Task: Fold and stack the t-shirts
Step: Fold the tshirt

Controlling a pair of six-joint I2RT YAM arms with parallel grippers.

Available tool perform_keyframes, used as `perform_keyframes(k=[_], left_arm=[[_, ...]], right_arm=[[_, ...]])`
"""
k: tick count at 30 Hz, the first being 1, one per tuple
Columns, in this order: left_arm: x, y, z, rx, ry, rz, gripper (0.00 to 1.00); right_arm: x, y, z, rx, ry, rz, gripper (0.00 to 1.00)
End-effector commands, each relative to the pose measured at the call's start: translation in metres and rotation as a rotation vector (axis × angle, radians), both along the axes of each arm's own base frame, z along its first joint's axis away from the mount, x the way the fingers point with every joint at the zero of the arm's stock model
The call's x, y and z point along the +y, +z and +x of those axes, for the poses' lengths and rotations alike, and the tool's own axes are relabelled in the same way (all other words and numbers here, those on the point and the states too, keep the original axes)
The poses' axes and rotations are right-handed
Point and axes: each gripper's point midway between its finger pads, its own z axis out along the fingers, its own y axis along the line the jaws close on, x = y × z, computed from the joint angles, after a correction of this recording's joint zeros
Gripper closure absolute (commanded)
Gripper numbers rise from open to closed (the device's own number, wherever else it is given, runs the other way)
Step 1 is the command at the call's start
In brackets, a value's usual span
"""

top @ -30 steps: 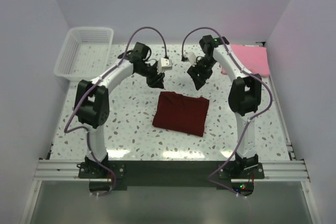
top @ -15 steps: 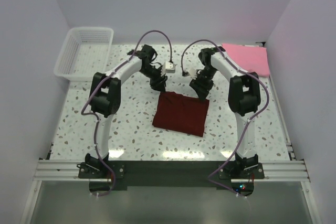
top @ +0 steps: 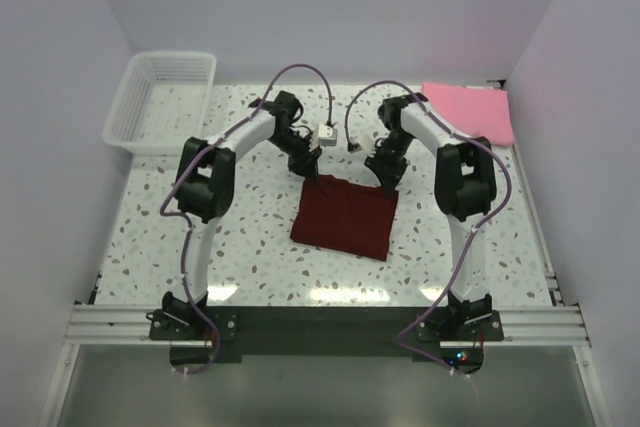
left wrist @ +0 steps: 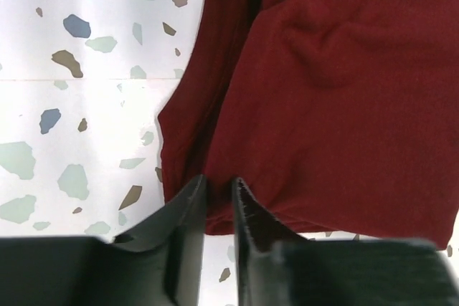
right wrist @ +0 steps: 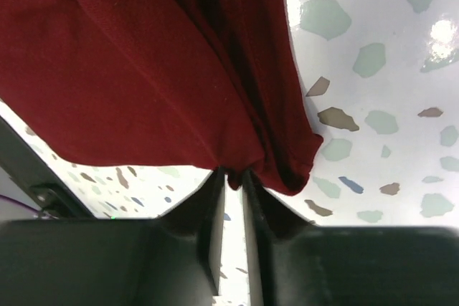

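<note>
Hidden: from above, neither arm's fingertips can be made out; both wrist views cut the dark red t-shirt off at the frame edges.
Left end effector: fingers nearly together, pinching the shirt's far left edge.
Right end effector: fingers nearly together, pinching bunched cloth at the far right corner.
Shirt position: folded, mid-table.
Pink t-shirt: folded, far right corner.
Basket: far left corner, well apart from both shirts.

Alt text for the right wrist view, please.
The right gripper pinches the edge of a folded dark red t-shirt, with the cloth bunching toward its nearly closed fingertips. The white speckled table shows to the right and below.
</note>
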Motion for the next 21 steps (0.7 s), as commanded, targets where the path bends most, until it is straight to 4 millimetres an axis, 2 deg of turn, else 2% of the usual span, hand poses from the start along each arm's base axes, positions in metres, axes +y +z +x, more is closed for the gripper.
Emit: perform_keyframes(k=[1, 2, 4, 5, 6, 8, 9, 11, 15, 21], left_arm=[[-0.006, 0.005, -0.002, 0.011, -0.024, -0.036, 0.78], [-0.006, 0.007, -0.002, 0.006, -0.028, -0.037, 0.83], [-0.003, 0.011, -0.003, 0.005, -0.028, -0.027, 0.90], [-0.002, 0.013, -0.003, 0.001, -0.026, -0.025, 0.97], [0.000, 0.019, -0.002, -0.009, -0.022, -0.024, 1.00], [0.005, 0.022, -0.003, -0.015, -0.013, -0.020, 1.00], [0.008, 0.029, -0.001, -0.030, -0.003, -0.023, 1.00], [0.012, 0.031, 0.003, -0.047, 0.014, -0.021, 1.00], [0.018, 0.037, 0.013, -0.081, 0.037, -0.017, 1.00], [0.016, 0.044, 0.030, -0.097, 0.082, -0.030, 1.00]], right_arm=[[-0.006, 0.006, -0.005, 0.013, 0.008, -0.018, 0.92], [-0.006, 0.008, -0.005, 0.009, 0.006, -0.024, 0.99], [-0.008, 0.014, -0.004, -0.007, 0.002, -0.029, 1.00], [-0.010, 0.019, -0.004, -0.014, 0.000, -0.035, 1.00], [-0.012, 0.023, -0.004, -0.018, -0.007, -0.036, 1.00], [-0.016, 0.037, -0.003, -0.043, -0.024, -0.030, 1.00], [-0.021, 0.040, -0.001, -0.051, -0.039, -0.031, 1.00], [-0.029, 0.045, 0.000, -0.061, -0.056, -0.040, 1.00], [-0.047, 0.036, 0.005, -0.052, -0.080, -0.077, 1.00], [-0.049, 0.019, 0.029, -0.077, -0.122, -0.091, 1.00]])
